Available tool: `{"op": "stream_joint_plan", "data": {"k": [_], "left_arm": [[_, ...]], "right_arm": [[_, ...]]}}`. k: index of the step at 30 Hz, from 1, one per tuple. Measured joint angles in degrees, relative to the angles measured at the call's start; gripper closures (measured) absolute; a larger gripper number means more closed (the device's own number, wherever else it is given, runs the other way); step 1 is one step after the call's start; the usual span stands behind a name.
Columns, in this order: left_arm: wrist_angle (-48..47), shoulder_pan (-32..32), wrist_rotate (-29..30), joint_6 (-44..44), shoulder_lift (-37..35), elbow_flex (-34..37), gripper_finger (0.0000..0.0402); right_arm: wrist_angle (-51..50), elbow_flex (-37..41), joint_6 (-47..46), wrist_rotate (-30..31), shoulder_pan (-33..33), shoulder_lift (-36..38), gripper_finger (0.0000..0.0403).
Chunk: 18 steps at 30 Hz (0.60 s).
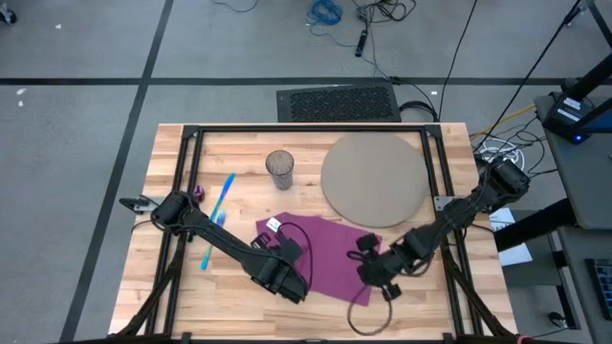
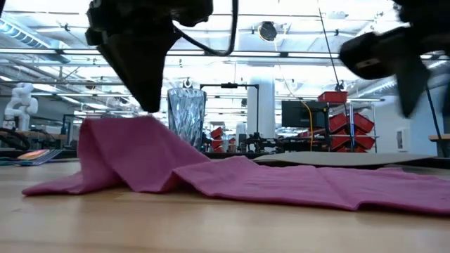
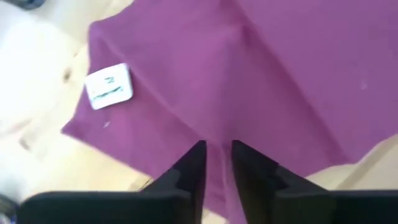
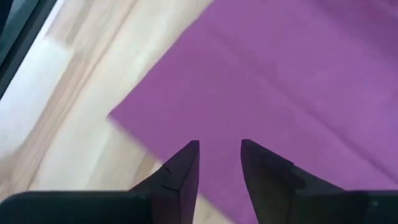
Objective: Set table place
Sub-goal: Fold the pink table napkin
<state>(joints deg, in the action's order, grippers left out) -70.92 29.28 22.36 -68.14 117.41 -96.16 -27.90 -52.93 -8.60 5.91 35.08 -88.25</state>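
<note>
Cutlery: I am seeing a blue piece [image 1: 223, 194] lying on the table [image 1: 172, 296] at the left side, slanted, with a second blue piece [image 1: 210, 246] just below it beside the left arm. What kind of cutlery they are I cannot tell.
Small purple item: one [image 1: 199, 191] is sitting just left of the upper blue piece; too small for me to name.
Left end effector: [image 3: 216, 155] I am watching it standing over the napkin's near left part, its fingers [image 3: 191, 168] set narrowly apart with a raised fold of cloth running between them. In the low view the cloth is peaking up just under it.
Glass: the clear glass [image 1: 279, 170] is standing upright behind the napkin, left of the mat.
Napkin: the purple napkin [image 1: 320, 250] is lying rumpled in the table's near middle, a white tag [image 3: 108, 86] on its left corner.
Mat: the round grey-tan mat [image 1: 373, 178] is lying flat at the back right, its near edge close to the napkin.
Right end effector: [image 4: 219, 155] I am seeing it hovering over the napkin's right edge, fingers narrowly parted, gripping nothing.
</note>
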Motion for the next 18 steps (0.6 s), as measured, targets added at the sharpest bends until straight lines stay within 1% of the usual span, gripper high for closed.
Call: {"op": "stream_joint_plan", "data": {"k": [2,5,7,9,11,14,18], "left_arm": [[-2.8,0.1,0.2,-0.5,0.0,0.0,0.0311],[-6.9,0.0,0.2,-0.6,0.0,0.0,0.0292],[-6.9,0.0,0.4,-0.5,0.0,0.0,0.0289],[-4.8,0.3,0.5,-0.6,0.0,0.0,0.0288],[-4.4,0.7,-0.6,-0.6,0.2,0.0,0.0288],[-5.5,0.9,-4.3,-0.6,1.0,0.7,0.0288],[-6.0,0.7,-7.5,-3.6,1.1,5.1,0.0288]], "right_arm": [[-1.4,0.0,0.3,0.5,2.0,0.0,0.0293],[-3.2,0.1,0.2,3.1,4.9,0.0,0.0291],[-3.1,1.2,0.3,4.7,6.2,0.0,0.0291],[-2.6,2.8,0.5,5.0,7.1,0.0,0.0291],[-0.1,4.9,0.3,5.1,7.4,0.0,0.0291],[3.8,8.1,-0.2,6.1,7.3,0.0,0.0291],[11.0,10.5,0.6,6.3,6.9,0.0,0.0291]]}}
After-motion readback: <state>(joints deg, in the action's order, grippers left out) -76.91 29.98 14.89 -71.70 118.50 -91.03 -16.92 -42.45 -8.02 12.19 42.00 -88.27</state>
